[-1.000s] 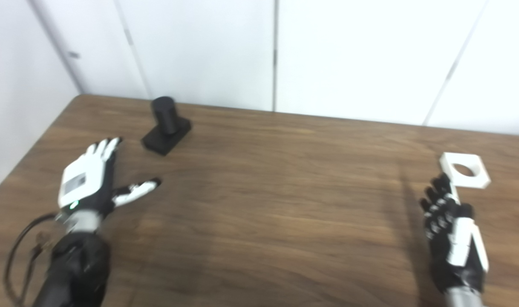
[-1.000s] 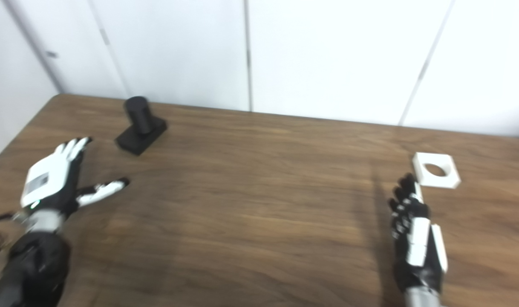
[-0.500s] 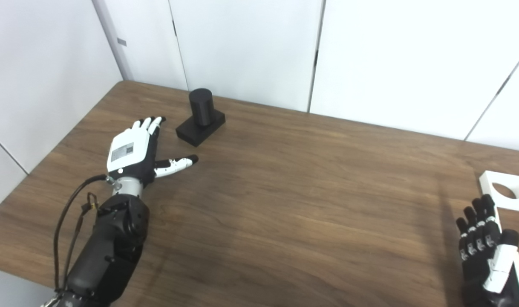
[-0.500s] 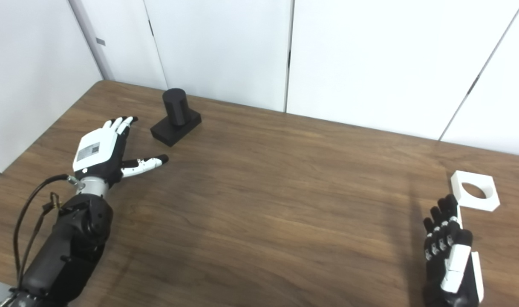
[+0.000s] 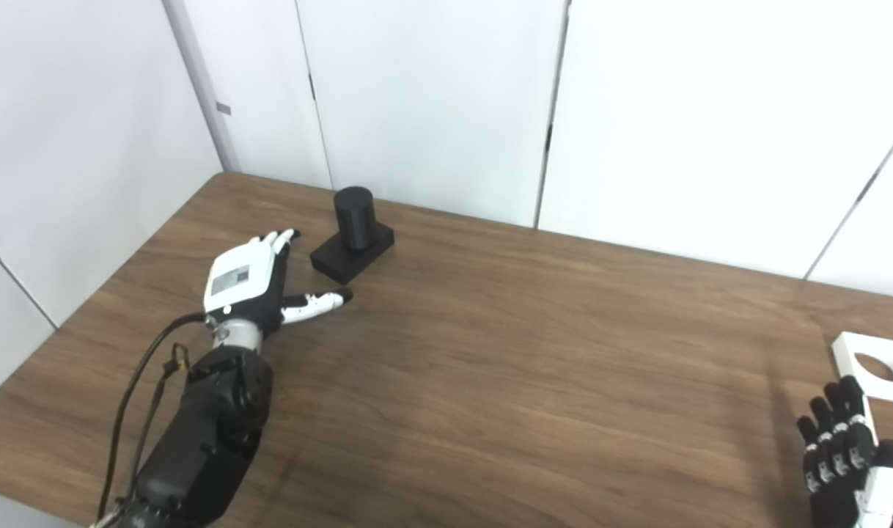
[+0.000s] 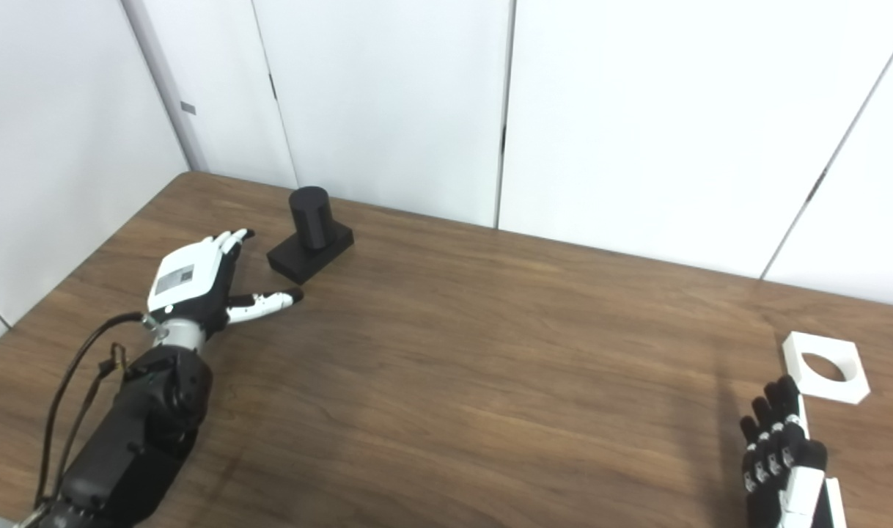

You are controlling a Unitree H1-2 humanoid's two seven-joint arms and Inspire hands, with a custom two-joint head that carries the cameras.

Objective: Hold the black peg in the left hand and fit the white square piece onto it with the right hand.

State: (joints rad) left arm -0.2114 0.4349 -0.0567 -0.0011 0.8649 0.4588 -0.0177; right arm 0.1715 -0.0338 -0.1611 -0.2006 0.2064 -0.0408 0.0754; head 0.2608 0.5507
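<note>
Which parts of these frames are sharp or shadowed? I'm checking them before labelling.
Left eye view: sharp; black peg and left hand crisp, right hand cut by the frame's corner. Right eye view: equally sharp; a soft dark shadow band on the table left of the white square piece.

Wood-grain desk (image 5: 490, 381) across lower frame, white wall panels (image 5: 432, 103) with dark vertical seams filling upper frame
</note>
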